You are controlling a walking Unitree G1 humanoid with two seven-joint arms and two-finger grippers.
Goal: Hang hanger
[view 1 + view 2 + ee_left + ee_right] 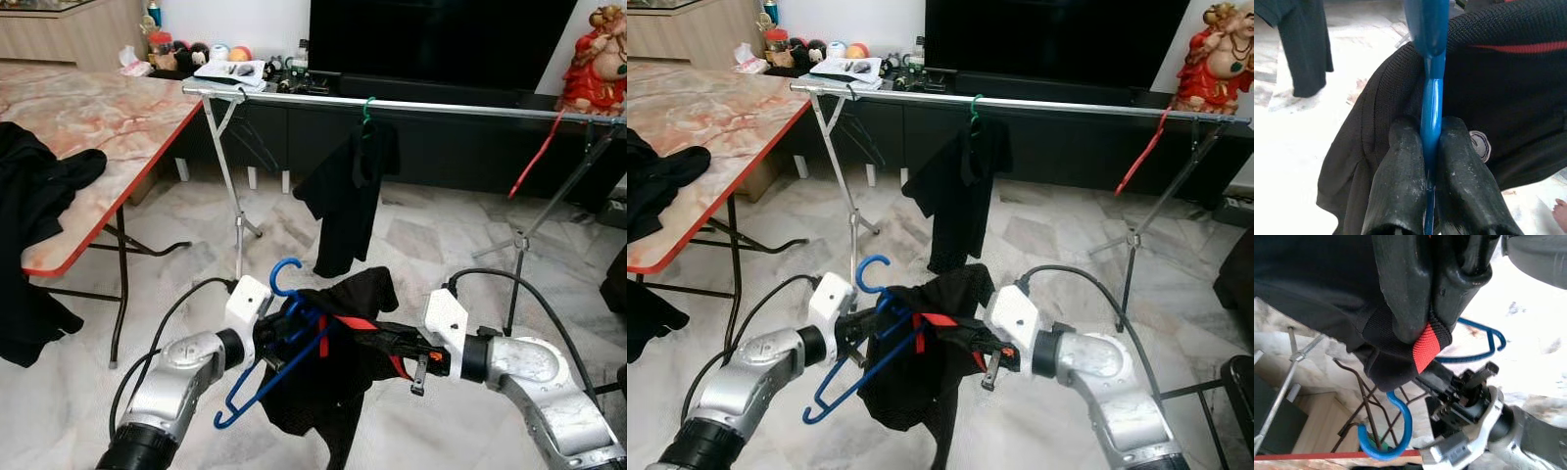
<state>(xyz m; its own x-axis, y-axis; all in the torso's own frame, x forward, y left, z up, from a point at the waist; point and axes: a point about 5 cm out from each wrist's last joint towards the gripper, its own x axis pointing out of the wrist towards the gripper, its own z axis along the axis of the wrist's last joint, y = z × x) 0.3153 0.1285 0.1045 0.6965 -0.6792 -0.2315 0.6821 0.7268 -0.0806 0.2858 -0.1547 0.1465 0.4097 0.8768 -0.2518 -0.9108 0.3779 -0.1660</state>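
Spanning the far side of the room, a metal clothes rail [411, 105] stands on folding legs on the pale marble floor [431, 245] before a dark TV cabinet [451, 147]; a black shirt [345, 196] hangs from it on a green hanger [367, 110] near its middle, and a red hanger [534, 157] dangles toward its right end; at far left, a marble-patterned surface [98, 127] with a red edge carries a black garment [39, 186] draped over its near edge; low in the middle, near the robot and well short of the rail, a black garment with red trim [343, 362] sits on the blue hanger [257, 377], hook upward; the left pincer [1431, 142] is clenched on the hanger's blue shaft, fingers [1400, 186] pressing either side; the right pincer [1432, 308] is clamped on the garment's red-and-black hem at the right side; a red figurine [596, 59] stands at far right on the cabinet.
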